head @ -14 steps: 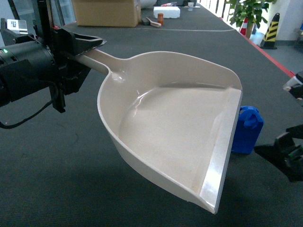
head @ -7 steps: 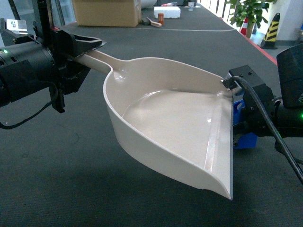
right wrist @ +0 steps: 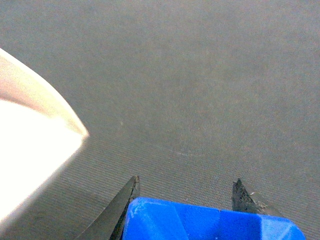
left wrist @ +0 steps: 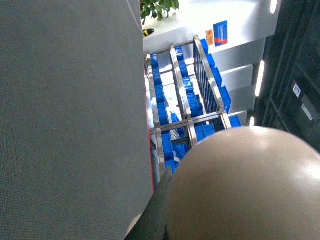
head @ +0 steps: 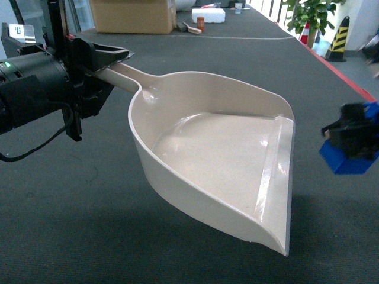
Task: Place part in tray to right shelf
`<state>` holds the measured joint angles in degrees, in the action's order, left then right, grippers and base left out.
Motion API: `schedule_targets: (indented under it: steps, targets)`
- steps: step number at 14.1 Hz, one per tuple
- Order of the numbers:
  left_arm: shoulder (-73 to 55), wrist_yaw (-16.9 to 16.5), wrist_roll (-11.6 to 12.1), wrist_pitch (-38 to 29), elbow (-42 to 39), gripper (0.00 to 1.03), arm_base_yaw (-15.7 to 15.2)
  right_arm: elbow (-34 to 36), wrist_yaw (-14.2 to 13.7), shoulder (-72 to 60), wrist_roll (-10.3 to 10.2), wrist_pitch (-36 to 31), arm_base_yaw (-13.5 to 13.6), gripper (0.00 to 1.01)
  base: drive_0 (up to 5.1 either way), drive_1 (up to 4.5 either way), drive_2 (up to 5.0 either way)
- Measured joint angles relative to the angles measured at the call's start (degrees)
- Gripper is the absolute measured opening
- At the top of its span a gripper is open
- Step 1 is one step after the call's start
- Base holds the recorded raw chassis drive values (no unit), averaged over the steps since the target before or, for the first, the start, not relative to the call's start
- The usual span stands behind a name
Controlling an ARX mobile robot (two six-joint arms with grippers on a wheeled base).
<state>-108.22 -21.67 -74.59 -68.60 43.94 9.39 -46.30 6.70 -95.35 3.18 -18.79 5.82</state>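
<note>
1. The blue part (head: 350, 155) hangs in the air at the right edge of the head view, blurred, clear of the dark grey carpet (head: 195, 53) and apart from the tray's open front edge.
2. The right gripper (head: 349, 133) is clamped on the part: in the right wrist view 2 black fingertips (right wrist: 126, 202) stand on either side of the blue body (right wrist: 205, 222), touching it.
3. The beige tray (head: 219, 160) is held off the carpet, tilted, its flat open front facing right toward the part and its long handle running up-left.
4. The left gripper (head: 98, 59) is closed around the end of the tray's handle at the left of the head view.
5. In the left wrist view the rounded end of the tray's handle fills the lower right, and beyond it stands the steel-framed shelf (left wrist: 182, 107) loaded with blue crates (left wrist: 172, 145).
6. At the carpet's far edge sit a cardboard box (head: 133, 15) and a white foam box (head: 208, 14); a potted plant (head: 308, 15) stands at the upper right.
</note>
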Motion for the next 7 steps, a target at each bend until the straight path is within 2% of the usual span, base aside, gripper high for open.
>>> schedule_targets:
  steps: [1, 2, 3, 4, 6, 7]
  targets:
    - [0.0, 0.0, 0.0, 0.0, 0.0, 0.14, 0.0, 0.2, 1.0, 6.5, -1.2, 1.0, 0.4, 0.48, 0.0, 0.0, 0.0]
    - [0.0, -0.1, 0.0, 0.0, 0.0, 0.14, 0.0, -1.0, 2.1, 11.6, -2.9, 0.2, 2.3, 0.48, 0.0, 0.0, 0.0]
    - [0.0, 0.0, 0.0, 0.0, 0.0, 0.14, 0.0, -3.6, 2.6, 13.4, -4.6, -1.0, 5.9, 0.48, 0.0, 0.0, 0.0]
    - [0.0, 0.0, 0.0, -0.1, 0.0, 0.14, 0.0, -7.0, 1.8, 11.4, -5.7, -1.2, 10.6, 0.48, 0.0, 0.0, 0.0]
    - [0.0, 0.0, 0.0, 0.0, 0.0, 0.14, 0.0, -11.1, 0.3, 0.1, -8.3, 1.5, 19.0, 0.48, 0.0, 0.0, 0.0]
    - [0.0, 0.0, 0.0, 0.0, 0.0, 0.14, 0.0, -11.9, -0.3, -3.5, -8.9, 0.8, 21.7, 0.48, 0.0, 0.0, 0.0]
